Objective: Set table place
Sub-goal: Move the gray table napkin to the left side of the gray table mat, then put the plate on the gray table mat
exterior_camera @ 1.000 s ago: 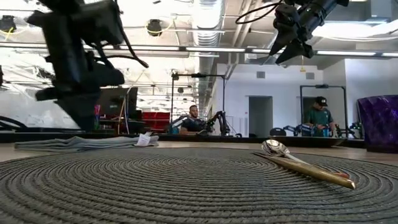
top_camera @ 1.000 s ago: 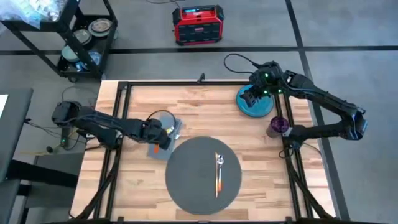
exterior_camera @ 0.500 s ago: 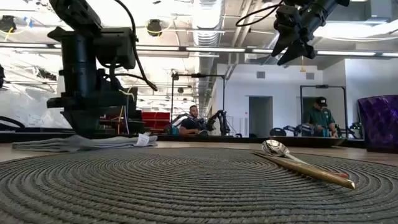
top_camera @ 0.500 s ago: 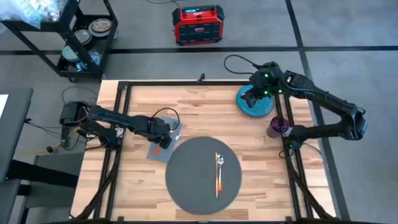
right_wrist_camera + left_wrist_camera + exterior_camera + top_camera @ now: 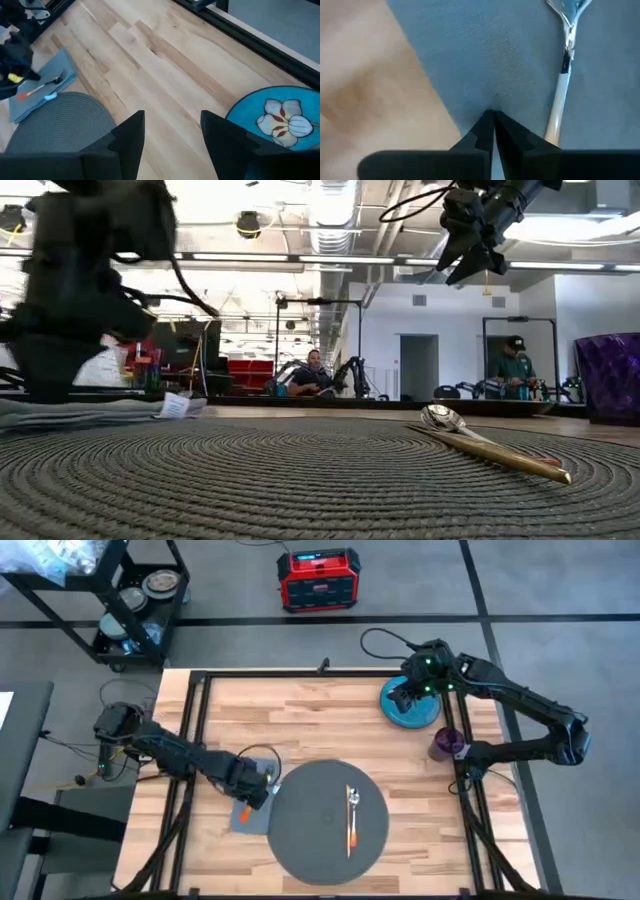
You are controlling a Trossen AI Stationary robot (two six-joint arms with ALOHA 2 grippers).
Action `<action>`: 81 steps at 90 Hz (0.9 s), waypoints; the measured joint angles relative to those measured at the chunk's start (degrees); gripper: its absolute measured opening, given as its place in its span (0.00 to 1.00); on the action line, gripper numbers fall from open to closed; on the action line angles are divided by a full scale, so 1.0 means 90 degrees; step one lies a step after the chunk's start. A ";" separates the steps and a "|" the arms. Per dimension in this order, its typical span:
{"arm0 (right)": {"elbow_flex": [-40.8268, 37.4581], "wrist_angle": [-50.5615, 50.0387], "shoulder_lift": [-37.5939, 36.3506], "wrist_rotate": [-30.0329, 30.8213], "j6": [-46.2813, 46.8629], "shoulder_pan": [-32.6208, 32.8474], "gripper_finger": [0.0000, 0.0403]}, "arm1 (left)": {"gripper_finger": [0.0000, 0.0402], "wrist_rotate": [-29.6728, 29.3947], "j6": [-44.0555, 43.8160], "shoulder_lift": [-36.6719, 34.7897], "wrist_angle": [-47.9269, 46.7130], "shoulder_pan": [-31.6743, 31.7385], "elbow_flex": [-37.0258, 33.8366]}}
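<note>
The tabletop [image 5: 300, 710] is a large rectangle of light wood planks filling the middle of the high view, with a black metal frame running across its surface near the edges. The place [image 5: 310, 830] is a large round, flat, dark grey woven mat lying flat on the tabletop, at the lower centre of the frame.

No text, label, brand, number or sign can be read in any of the views. The red and black box [image 5: 318, 580] on the floor beyond the table has a small lit panel, but nothing on it is legible. The white tag [image 5: 176, 405] on the grey cloth napkin [image 5: 90, 415] shows no readable print either.
</note>
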 joint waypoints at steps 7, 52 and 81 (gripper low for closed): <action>0.0000 -0.0002 -0.0002 0.0000 0.0000 0.0000 0.45 | 0.00 -0.0007 -0.0637 0.0005 0.0318 -0.0397 0.0044; 0.0000 -0.0002 -0.0002 0.0000 0.0000 0.0000 0.45 | 0.00 -0.0197 -0.3180 -0.0022 0.0941 -0.2061 0.0042; 0.0000 -0.0562 0.0001 -0.0344 -0.0154 -0.0002 0.54 | 0.01 -0.1151 -0.3277 -0.1038 0.0525 -0.2052 0.0024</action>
